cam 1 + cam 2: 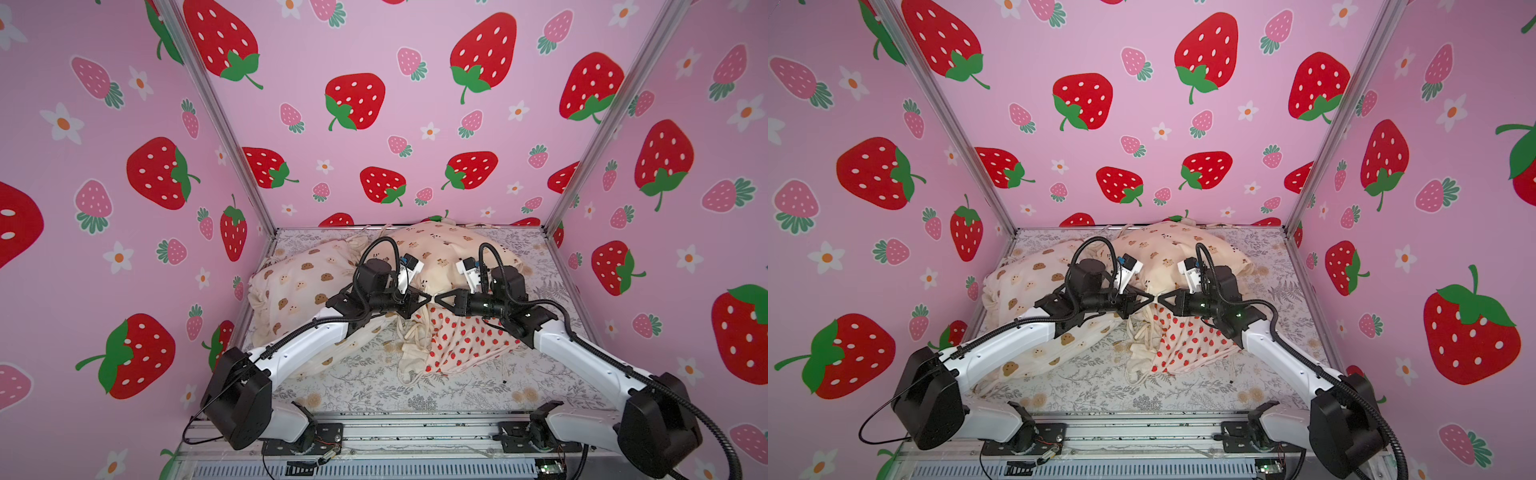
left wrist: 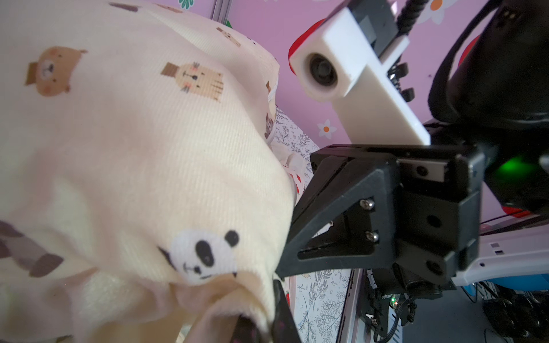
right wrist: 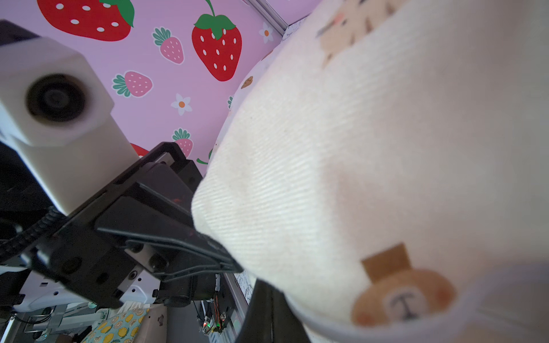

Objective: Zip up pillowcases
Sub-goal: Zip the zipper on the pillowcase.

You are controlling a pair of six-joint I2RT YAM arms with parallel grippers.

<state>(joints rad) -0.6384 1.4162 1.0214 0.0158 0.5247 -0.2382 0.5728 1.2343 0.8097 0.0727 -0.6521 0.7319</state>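
On the fern-print table point(image 1: 457, 386), the panda-print pillowcase point(image 1: 440, 245) edge is clamped by left tool point(image 1: 424, 298) and right tool point(image 1: 439, 300), tips nearly touching.

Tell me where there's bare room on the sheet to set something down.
Best is the front strip of sheet, between the strawberry pillow and the rail. A narrower strip runs by the right wall, partly under the right arm. The middle and left are crowded: bear pillow, panda pillow and the left arm.
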